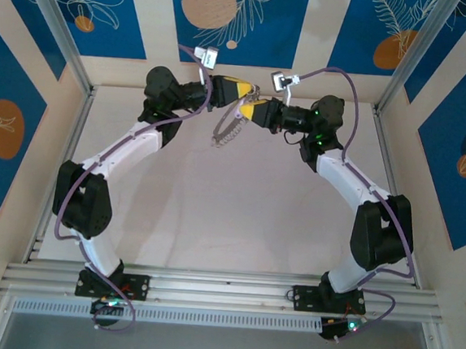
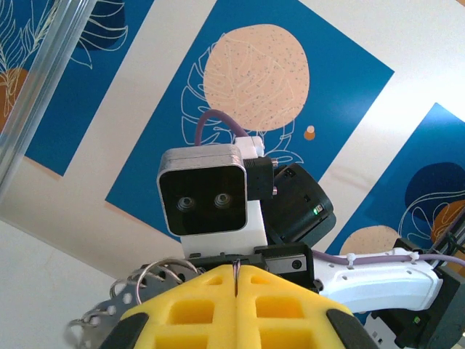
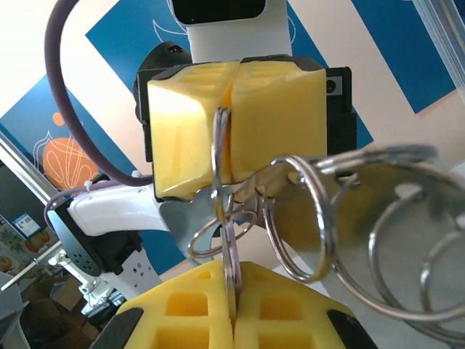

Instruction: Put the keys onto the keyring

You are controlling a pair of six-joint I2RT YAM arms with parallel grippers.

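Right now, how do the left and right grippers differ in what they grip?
The left gripper pinches a silver loop of the keyring. The right gripper pinches a thin lilac strip, probably the key seen edge-on. In the top view the left gripper is farther back and the right gripper is nearer. Both are shut and yellow-tipped, with their tips nearly meeting.

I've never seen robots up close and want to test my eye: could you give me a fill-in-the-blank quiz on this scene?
1. The left gripper and the right gripper both have soft pads coloured ____.
2. Both pairs of jaws stand ____.
3. The keyring hangs between the two grippers, ____ the table, not lying on it.
4. The cables running along the arms are ____.
Missing words: yellow; shut; above; purple.
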